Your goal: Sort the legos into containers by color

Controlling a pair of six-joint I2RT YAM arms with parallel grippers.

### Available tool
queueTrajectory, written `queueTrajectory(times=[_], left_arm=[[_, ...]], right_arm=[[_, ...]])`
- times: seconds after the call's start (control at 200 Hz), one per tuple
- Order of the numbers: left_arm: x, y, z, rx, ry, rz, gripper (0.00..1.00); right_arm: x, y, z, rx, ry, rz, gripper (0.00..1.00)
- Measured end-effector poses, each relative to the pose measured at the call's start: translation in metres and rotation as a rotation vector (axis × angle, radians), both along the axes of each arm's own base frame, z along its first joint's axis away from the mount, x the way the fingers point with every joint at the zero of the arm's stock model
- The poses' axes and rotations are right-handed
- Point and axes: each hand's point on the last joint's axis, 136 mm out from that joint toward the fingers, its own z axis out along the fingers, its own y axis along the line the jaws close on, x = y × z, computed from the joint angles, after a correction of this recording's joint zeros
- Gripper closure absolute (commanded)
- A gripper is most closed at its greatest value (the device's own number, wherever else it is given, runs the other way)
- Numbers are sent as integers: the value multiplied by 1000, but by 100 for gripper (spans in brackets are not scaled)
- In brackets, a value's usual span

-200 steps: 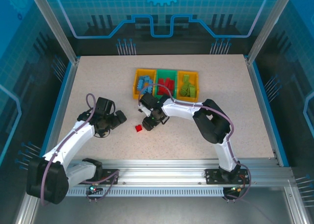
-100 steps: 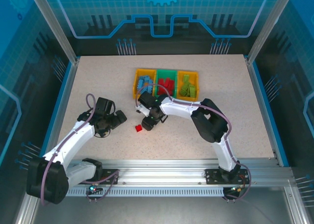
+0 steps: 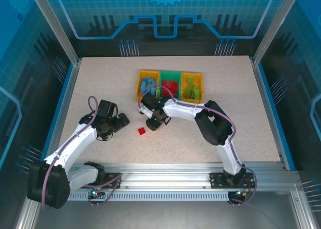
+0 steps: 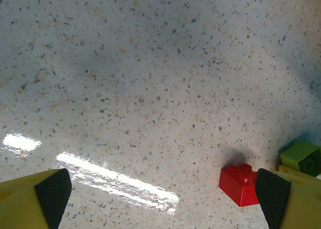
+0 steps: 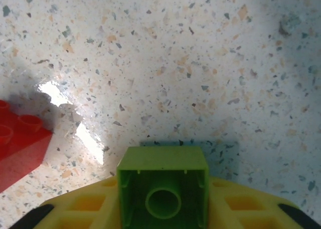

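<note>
The right hand (image 3: 153,124) sits low over the tabletop (image 3: 225,88), just below the row of bins (image 3: 139,87) near the middle of the overhead view. It is clamped on a green brick (image 5: 163,186). Through its own camera the brick takes up the lower middle of the frame, pressed between the yellow fingers (image 5: 85,204) on either side, with its hollow underside and round inner tube turned toward the lens. I cannot tell whether the brick is clear of the tabletop. A lone red brick (image 3: 142,131) lies on the tabletop just below and left of that hand, studs pointing sideways. It shows at the left edge of the right wrist view, close to the green brick but apart from it. The left hand (image 3: 123,120) hangs to the left of the red brick and points toward it, jaws spread wide apart. In its own view the two black-padded fingertips (image 4: 50,194) sit in the bottom corners, with the red brick just inside the right-hand tip and the green brick at the right edge beyond it. In the bins, at the upper middle of the overhead view, blue bricks (image 3: 147,84) lie in the left yellow one, red bricks (image 3: 171,84) in the green middle one, and green bricks (image 3: 192,90) in the right yellow one.
</note>
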Motion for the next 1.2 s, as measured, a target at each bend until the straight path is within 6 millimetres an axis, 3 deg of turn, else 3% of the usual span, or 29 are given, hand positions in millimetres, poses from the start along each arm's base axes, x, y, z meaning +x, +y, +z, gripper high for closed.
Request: queueTrajectory(times=[0.2, 0.345, 0.475, 0.57, 0.69, 0.805, 1.03, 1.135, 1.2], left_arm=[[-1, -3, 0, -9, 3, -8, 1], [-5, -19, -5, -8, 24, -66, 1], [-14, -44, -17, 8, 85, -150, 1], [-16, -61, -24, 22, 123, -191, 1], [-16, -77, -31, 33, 164, -216, 1], [-16, -89, -37, 45, 193, -230, 1], [-11, -102, -49, 64, 245, -229, 1], [-10, -103, -54, 71, 258, -228, 1], [-8, -105, -54, 73, 260, -229, 1]], right_arm=[[-1, -1, 10, 54, -20, -21, 69], [10, -18, 55, 149, -70, -99, 70], [58, -63, 112, 243, -175, -274, 71], [97, -114, 128, 245, -223, -437, 72], [132, -172, 121, 196, -207, -619, 73], [155, -202, 103, 153, -151, -720, 72], [176, -210, 68, 81, -47, -769, 67], [175, -210, 62, 62, -19, -782, 55], [174, -211, 62, 55, -7, -795, 36]])
